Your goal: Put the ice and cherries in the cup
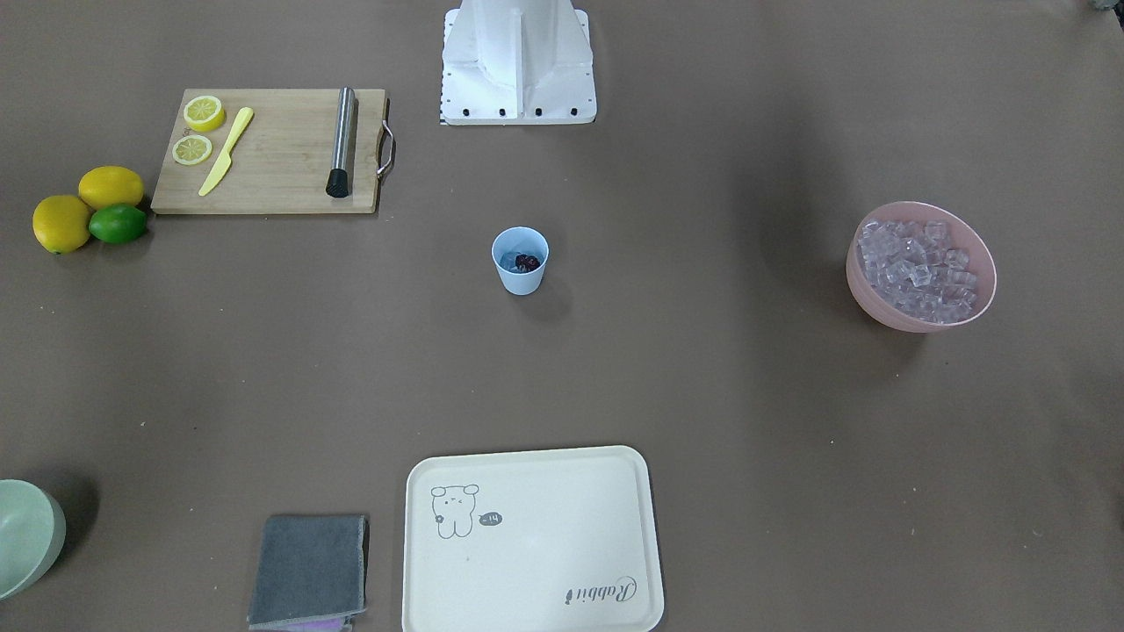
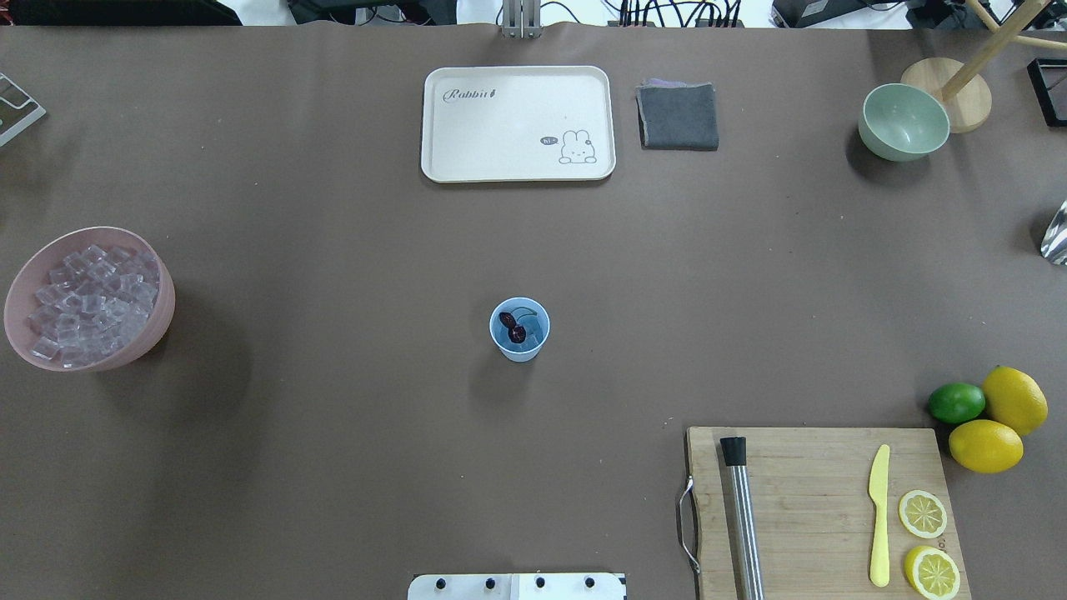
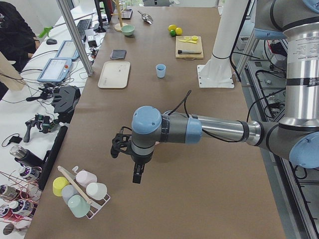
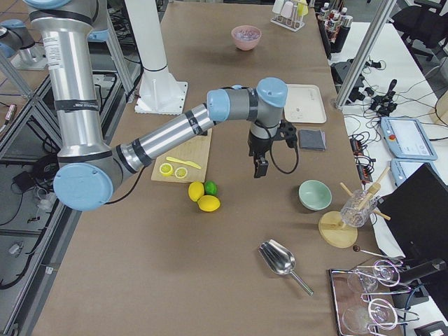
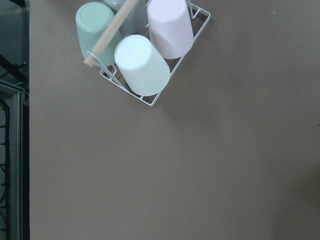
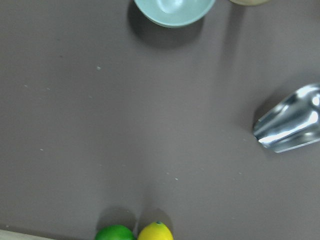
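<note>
Long counter (image 2: 350, 467) under a matte brown sheet, even overhead light, soft shadows; aluminium post (image 3: 76, 36) at one edge, white side desk (image 3: 15, 107) beyond it carrying tablet (image 3: 55, 69) and keyboard (image 3: 82, 25).

The word "Rabbit" is printed in looping script in one corner of the cream tray (image 2: 517, 162); in the front-facing view it is seen upside down. In the opposite corner, a small dark speech bubble (image 2: 548, 140) beside a drawn cartoon animal (image 2: 578, 147) is marked with what seems to be "hi~", though the letters are too small for certainty. No other writing can be read.
</note>
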Robot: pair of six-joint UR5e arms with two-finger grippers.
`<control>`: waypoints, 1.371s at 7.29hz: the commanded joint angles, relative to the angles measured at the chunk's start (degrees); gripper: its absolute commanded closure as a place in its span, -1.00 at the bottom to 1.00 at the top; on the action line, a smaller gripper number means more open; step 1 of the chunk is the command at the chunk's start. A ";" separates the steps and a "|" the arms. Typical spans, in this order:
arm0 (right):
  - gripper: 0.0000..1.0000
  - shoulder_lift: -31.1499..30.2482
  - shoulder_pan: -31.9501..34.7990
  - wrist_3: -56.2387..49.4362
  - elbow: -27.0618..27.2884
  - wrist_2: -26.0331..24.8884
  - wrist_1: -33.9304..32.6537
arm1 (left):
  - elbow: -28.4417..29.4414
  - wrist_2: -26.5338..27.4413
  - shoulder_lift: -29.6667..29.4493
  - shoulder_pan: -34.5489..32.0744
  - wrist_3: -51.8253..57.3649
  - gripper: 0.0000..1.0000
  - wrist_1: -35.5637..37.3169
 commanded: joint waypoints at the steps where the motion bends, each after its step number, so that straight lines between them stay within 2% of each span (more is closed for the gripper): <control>1: -1.00 -4.23 9.83 -15.83 -9.14 -0.11 0.23 | 1.43 0.39 0.80 0.18 0.05 -0.96 -2.34; 3: -1.00 -6.95 12.32 -17.60 -10.08 0.41 0.06 | 1.89 -0.14 1.33 0.10 -0.48 -0.96 -2.34; 5: -1.00 -8.71 12.41 -13.58 -10.35 0.77 0.06 | 1.01 -0.23 1.77 1.14 -2.31 -0.96 -2.60; 6: -1.00 -9.59 12.41 -13.20 -10.43 0.68 0.06 | 0.66 -0.23 2.03 3.33 -5.55 -0.96 -5.30; 7: -1.00 -10.04 12.41 -13.20 -10.52 0.59 0.06 | 0.74 -0.23 2.38 5.35 -8.36 -0.96 -7.50; 10: -1.00 -8.90 12.06 -10.49 -10.43 0.42 0.84 | 0.65 -0.23 2.39 5.63 -8.57 -0.96 -7.79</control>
